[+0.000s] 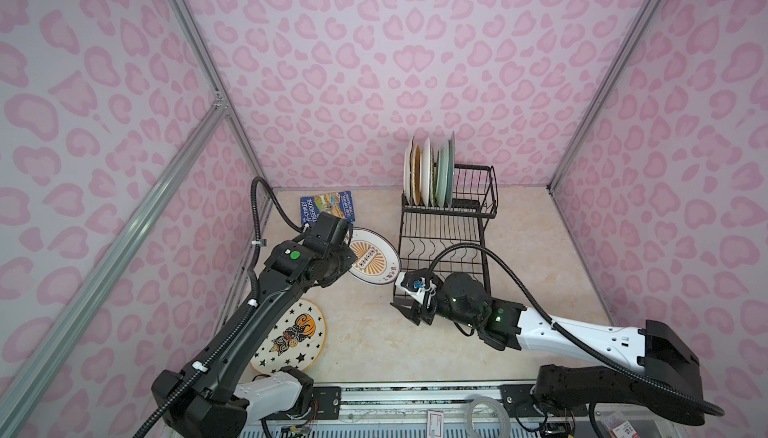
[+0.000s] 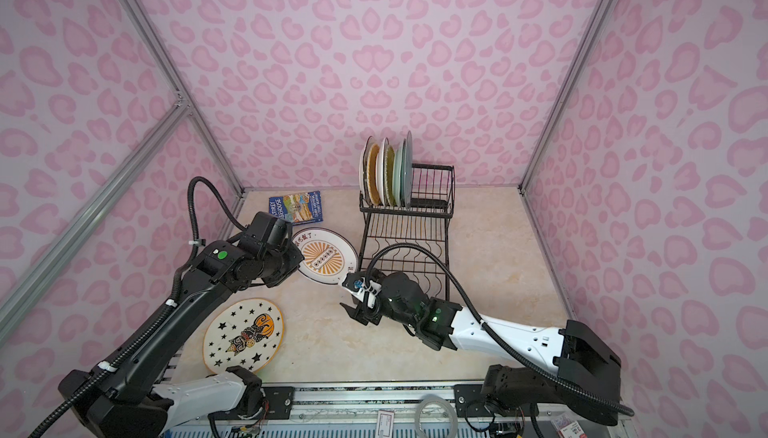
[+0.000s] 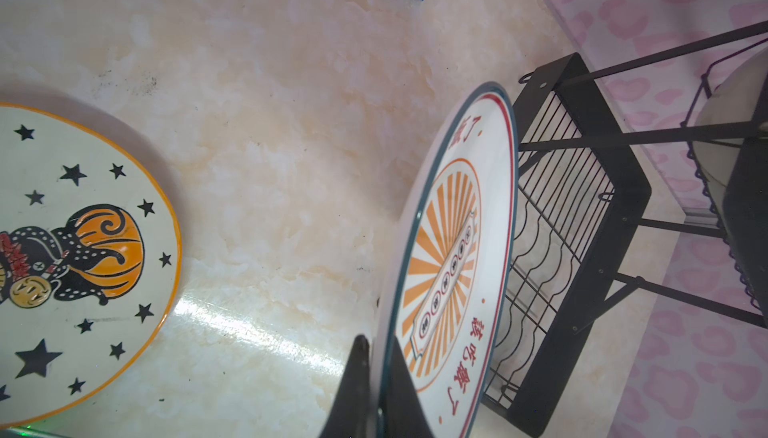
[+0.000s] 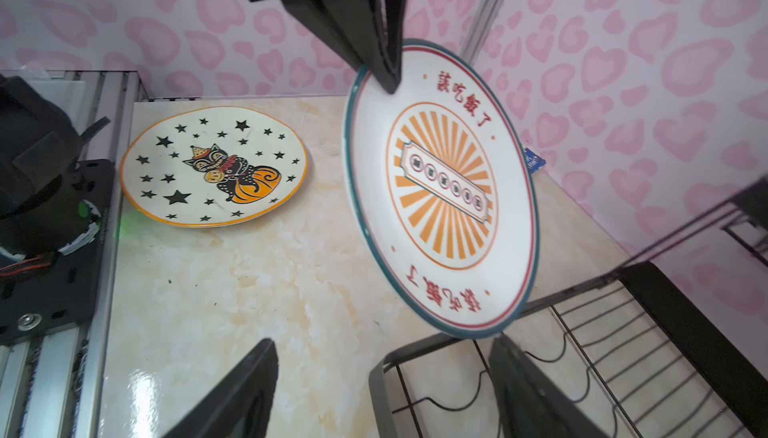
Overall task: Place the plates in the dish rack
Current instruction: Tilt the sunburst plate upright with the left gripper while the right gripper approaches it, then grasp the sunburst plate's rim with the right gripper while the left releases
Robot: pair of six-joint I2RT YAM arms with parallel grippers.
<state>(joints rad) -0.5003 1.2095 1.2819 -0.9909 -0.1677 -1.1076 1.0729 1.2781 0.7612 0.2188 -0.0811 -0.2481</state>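
Where the left gripper [image 3: 376, 355] pinches, the round glazed plate [image 4: 442, 190] tilts.

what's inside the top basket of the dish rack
In a top view, plates stand on edge in the left part of the top basket of the dish rack; the rest shows bare wire. They overlap, so their faces and exact count are hidden.

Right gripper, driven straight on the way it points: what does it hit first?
Probably the lower rim of the white round plate with the orange sunburst, held tilted by the left gripper. Depth unclear; it might slip under.
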